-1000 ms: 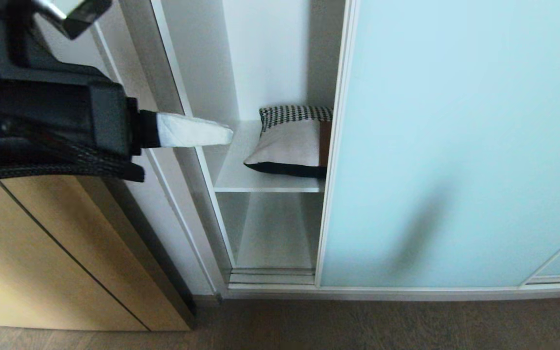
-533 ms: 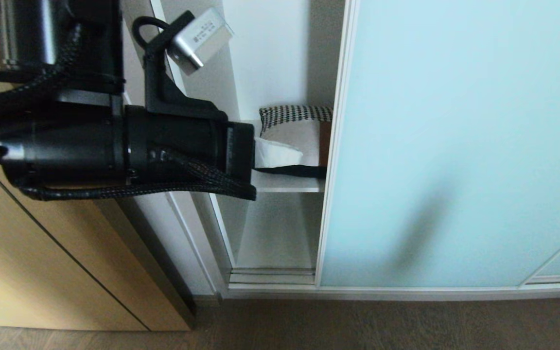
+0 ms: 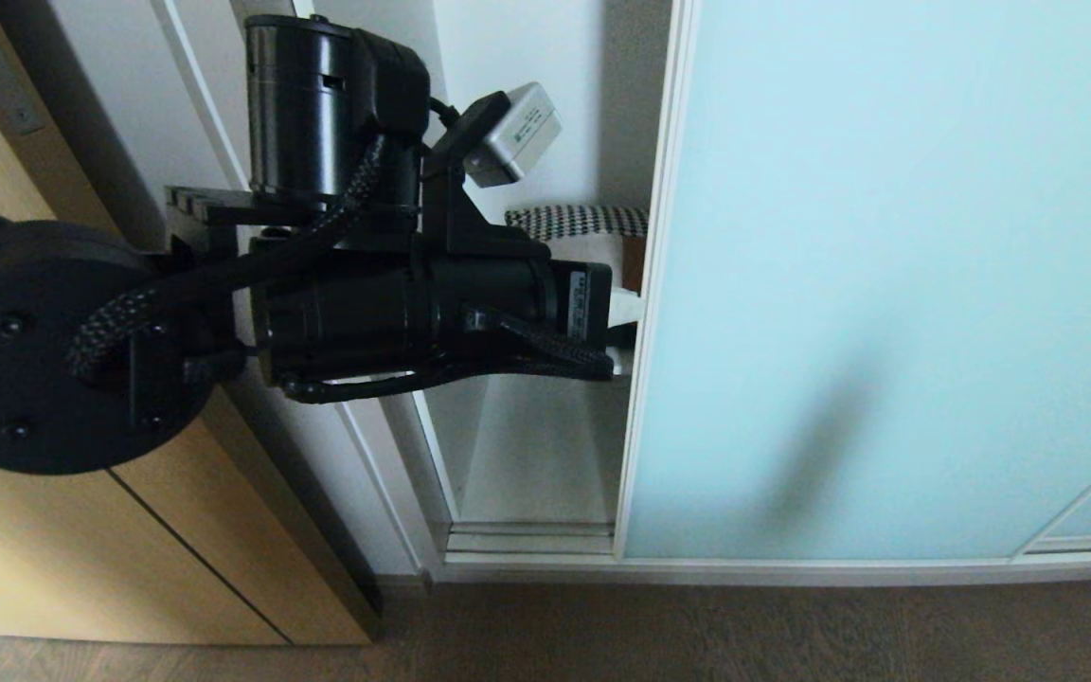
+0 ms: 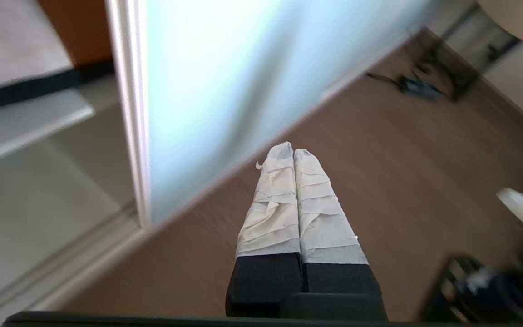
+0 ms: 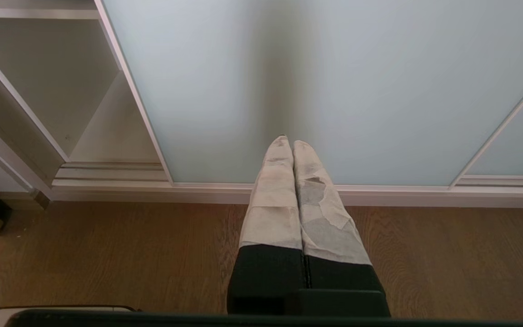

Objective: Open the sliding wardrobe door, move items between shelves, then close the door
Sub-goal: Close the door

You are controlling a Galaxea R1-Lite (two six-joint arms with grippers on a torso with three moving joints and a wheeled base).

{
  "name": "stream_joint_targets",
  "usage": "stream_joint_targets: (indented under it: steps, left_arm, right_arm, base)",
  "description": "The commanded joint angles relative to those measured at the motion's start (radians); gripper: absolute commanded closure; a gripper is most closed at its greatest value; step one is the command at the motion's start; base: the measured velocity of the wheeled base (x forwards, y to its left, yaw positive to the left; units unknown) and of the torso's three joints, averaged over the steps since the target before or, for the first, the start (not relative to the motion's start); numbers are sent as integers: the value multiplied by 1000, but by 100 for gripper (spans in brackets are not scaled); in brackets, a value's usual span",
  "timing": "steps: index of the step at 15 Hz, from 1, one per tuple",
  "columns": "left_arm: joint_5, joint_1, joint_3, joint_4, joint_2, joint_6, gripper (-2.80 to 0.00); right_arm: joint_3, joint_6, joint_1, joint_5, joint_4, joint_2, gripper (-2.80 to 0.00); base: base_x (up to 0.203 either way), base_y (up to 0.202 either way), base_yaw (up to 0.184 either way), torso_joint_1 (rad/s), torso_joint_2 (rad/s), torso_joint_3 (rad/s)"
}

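A: Two grippers are showing for you, and both are sitting with their taped fingers pressed together, gripping nothing. Your left gripper [image 4: 293, 154] is reaching across the open gap of the wardrobe, its tip by the silver-white frame edge of the sliding wardrobe door [image 3: 886, 284].

B: Is it touching that edge?

A: You cannot tell; in the head view the taped fingers are showing right at the edge, and the left wrist view is showing only wooden floor [image 4: 379, 159] behind the fingers [image 4: 273, 200].

B: Where is the cushion lying?

A: Your patchwork cushion [image 3: 583, 223] is resting on the upper white shelf [image 3: 617, 358], mostly hidden behind the left arm; its houndstooth strip, part of its pale panel and a sliver of brown panel are peeking out beside the door frame. Below that shelf, the lower compartment [image 3: 527, 455] is standing bare.

B: And the right arm?

A: Your right gripper [image 5: 292, 144] is hanging low in front of the frosted pale-blue panel, pointing toward its bottom rail [image 5: 379, 188], apart from the glass. A tan wood door [image 3: 81, 549] is standing to the left of the wardrobe.
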Motion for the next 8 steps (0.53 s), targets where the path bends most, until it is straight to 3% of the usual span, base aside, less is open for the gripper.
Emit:
stream_joint_targets:
  steps: [1, 3, 8]
  left_arm:
    - [23, -4, -14, -53, 67, -2, 0]
    - [63, -6, -29, -79, 100, -13, 0]
    - [73, -12, -74, -99, 162, -51, 0]
  right_arm:
    - [1, 0, 1, -1, -1, -2, 0]
    - [0, 0, 0, -1, -1, -2, 0]
    - [0, 0, 1, 0, -1, -2, 0]
  base:
    - [0, 0, 0, 0, 0, 0]
    - [0, 0, 0, 0, 0, 0]
    - [0, 0, 0, 0, 0, 0]
